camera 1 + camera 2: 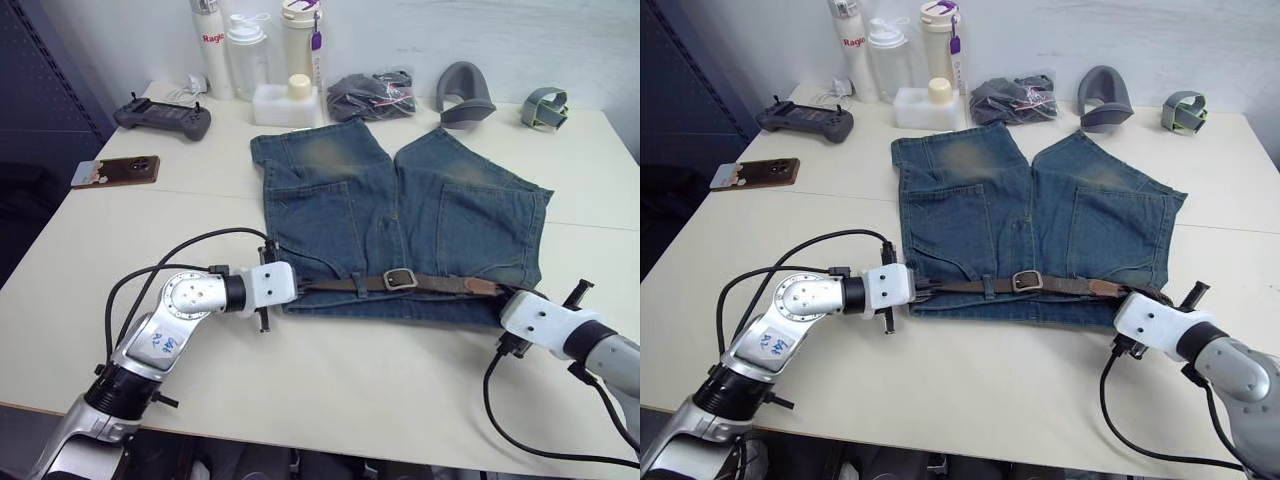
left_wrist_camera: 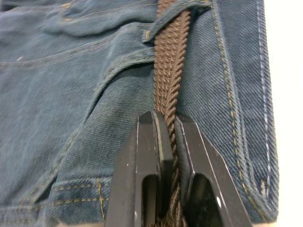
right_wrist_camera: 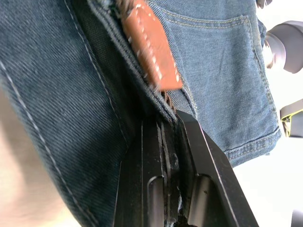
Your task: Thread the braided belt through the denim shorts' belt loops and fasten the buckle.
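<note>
Left wrist view: left gripper (image 2: 171, 142) pinching braided belt (image 2: 166, 80) — right gripper (image 3: 171, 137) narrow on waistband edge. Belt lying left–right along denim shorts (image 1: 400, 210), buckle (image 1: 400, 279) mid-waistband.

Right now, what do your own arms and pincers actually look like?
Each arm is silver-grey metal with rounded joints, ending in a white plastic wrist block. The left arm carries a small label with blue handwriting, and black cables loop loosely beside both arms. The left gripper and right gripper each have two flat, matte black fingers that taper towards the tip.

Lab bench: handheld controller (image 1: 163, 118); phone (image 1: 116, 171); bottles (image 1: 250, 52)
</note>
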Robot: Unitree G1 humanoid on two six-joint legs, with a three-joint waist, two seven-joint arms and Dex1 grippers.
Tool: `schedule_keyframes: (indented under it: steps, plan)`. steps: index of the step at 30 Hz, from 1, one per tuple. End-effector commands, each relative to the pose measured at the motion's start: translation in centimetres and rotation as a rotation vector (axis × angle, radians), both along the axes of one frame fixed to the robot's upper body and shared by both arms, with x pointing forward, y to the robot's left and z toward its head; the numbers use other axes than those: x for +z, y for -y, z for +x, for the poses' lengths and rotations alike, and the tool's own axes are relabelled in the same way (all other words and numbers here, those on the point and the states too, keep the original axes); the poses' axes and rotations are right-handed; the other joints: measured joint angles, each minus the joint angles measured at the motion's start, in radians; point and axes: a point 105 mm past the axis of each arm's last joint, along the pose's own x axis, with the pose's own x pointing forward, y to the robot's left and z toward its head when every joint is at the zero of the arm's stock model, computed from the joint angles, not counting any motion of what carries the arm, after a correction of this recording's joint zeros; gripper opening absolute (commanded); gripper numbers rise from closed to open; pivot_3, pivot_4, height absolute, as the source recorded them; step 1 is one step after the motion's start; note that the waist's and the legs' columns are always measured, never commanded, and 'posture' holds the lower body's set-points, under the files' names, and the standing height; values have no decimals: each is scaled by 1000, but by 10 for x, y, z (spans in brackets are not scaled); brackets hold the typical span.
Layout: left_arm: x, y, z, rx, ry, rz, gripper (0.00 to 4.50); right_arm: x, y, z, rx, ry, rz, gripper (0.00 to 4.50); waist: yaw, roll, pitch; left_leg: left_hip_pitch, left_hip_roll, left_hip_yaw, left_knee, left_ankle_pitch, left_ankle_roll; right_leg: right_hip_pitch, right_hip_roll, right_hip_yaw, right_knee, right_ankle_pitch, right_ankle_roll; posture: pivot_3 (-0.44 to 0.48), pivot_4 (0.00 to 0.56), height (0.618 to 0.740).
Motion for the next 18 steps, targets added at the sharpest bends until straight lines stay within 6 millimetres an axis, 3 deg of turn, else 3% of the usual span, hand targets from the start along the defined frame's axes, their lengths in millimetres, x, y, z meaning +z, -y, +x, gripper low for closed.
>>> schedule_keyframes:
  steps: [1, 5, 7, 10, 13, 15, 17, 18]
  plan:
    - [-26, -66, 13, 289, -114, 49, 35, -1, 23, -1, -107, -2, -3, 0, -1, 0, 0, 0, 0, 0, 0, 0, 0, 0, 0, 0, 0, 0, 0, 0, 150, 648]
    - [-34, -84, 16, 364, -136, 74, 35, -3, 23, -1, -104, -13, -2, 0, -3, 1, -1, 2, 0, 0, -1, 1, -2, 0, 0, 1, 2, 1, -1, 0, 150, 648]
    - [-33, -84, 16, 364, -159, 46, 35, -3, 22, -1, -98, -12, 1, 0, -4, 3, -2, 2, 1, 0, -1, 1, -2, 0, 0, 1, 2, 1, -2, 0, 150, 648]
    - [-30, -55, 4, 244, -266, -86, 35, -2, 12, -2, -56, 0, 23, 0, -3, 3, -2, 2, 1, 0, -2, 1, -2, 0, 0, 1, 2, 1, -2, 0, 150, 648]
    - [-12, -28, -11, 114, -379, -269, 35, -1, -1, -4, 4, 12, 44, 0, -2, 3, -2, 2, 1, 0, -2, 1, -2, -1, 0, 1, 1, 0, -2, 0, 150, 648]
    - [-8, -24, -13, 93, -390, -295, 893, 0, -5, -5, 23, 21, 55, 0, -1, 3, -2, 1, 1, 0, -2, 1, -2, -1, 0, 0, 1, 0, -2, 0, 150, 648]
    - [-5, -26, -10, 101, -392, -304, 1256, 3, -7, -6, 34, 32, 73, 0, 0, 3, -2, 1, 1, 0, -1, 1, -2, -1, 0, 0, 1, 0, -2, 0, 150, 648]
    - [-2, -28, -8, 102, -390, -308, 1726, 4, -10, -6, 45, 27, 88, 397, 1, 3, -2, 1, 1, 0, -1, 1, -2, 0, 0, 0, 1, 0, -2, 0, 150, 648]
